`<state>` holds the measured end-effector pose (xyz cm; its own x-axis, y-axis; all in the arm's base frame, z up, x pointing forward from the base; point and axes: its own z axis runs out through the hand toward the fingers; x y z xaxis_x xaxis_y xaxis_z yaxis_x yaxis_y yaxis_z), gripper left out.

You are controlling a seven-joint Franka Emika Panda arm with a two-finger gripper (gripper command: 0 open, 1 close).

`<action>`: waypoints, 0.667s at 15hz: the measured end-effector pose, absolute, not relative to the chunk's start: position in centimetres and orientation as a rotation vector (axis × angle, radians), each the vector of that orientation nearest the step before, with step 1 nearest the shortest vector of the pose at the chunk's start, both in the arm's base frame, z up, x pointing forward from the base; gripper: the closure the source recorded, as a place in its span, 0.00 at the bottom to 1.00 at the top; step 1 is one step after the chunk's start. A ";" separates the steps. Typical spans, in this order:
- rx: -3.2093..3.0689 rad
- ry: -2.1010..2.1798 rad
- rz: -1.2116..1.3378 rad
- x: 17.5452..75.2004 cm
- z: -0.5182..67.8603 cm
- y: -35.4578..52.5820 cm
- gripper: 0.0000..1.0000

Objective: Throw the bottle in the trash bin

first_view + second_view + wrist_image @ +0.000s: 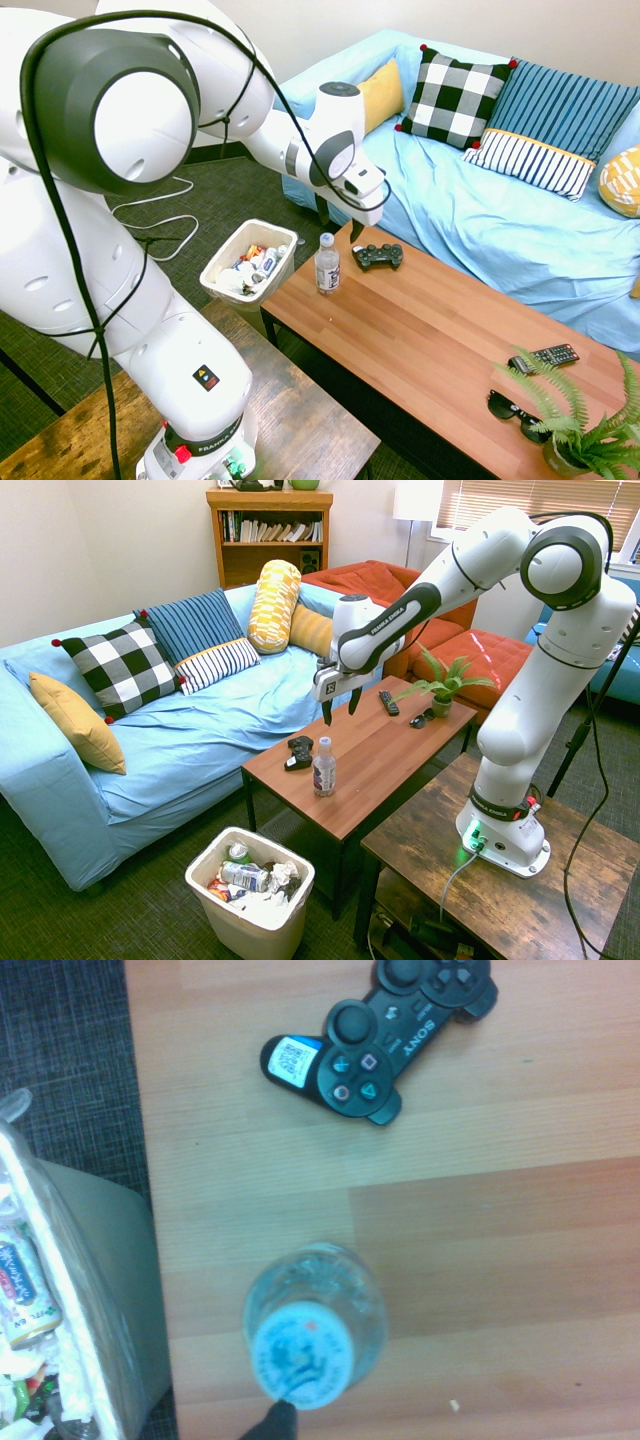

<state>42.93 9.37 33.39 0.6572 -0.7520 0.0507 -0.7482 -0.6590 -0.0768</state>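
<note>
I'm holding the pincer (342, 706) wide open above the counter (365, 742), with nothing between its fingers. I'm seeing the bottle (324, 768) standing upright on the counter, close to the end by the trash bin (249, 937), its pale cap on. The game controller (378, 256) is lying just beside it. The bin is standing on the floor, cans and crumpled rubbish (250, 885) showing inside.

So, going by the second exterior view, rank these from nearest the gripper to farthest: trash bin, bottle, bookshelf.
1. Bottle: on the coffee table, just below the open gripper.
2. Trash bin: on the floor, off the table's end.
3. Bookshelf: far back, behind the couch.
</note>
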 end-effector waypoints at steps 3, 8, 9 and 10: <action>-2.803 1.294 -0.118 42.2 32.1 11.9 0.00; -2.800 1.363 -0.117 42.4 28.6 13.0 0.00; -2.793 1.374 -0.109 42.7 27.9 12.9 0.00; -2.787 1.383 -0.101 43.1 27.5 12.8 0.00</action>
<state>43.13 12.81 27.51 0.6032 -0.7963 0.0453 -0.7944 -0.6049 -0.0543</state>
